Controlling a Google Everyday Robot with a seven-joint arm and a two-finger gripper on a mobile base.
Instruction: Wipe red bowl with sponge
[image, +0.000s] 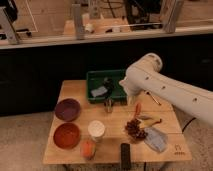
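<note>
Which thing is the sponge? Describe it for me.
On the wooden table, find the green tray at the back, with the robot's end effector over its right side. The sponge is the small grey-blue block in its left half, much smaller than the flat grey-blue cloth at front right.

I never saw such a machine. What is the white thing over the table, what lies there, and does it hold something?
The white thing is a robot's arm, reaching in from the right. The one camera looks down on the wooden table. The gripper, its two-finger hand, hangs open at the front edge of the green tray and holds nothing. A sponge lies in the tray. At the left stand a purple bowl and a red bowl; a cup and a cloth lie nearer the right.
</note>
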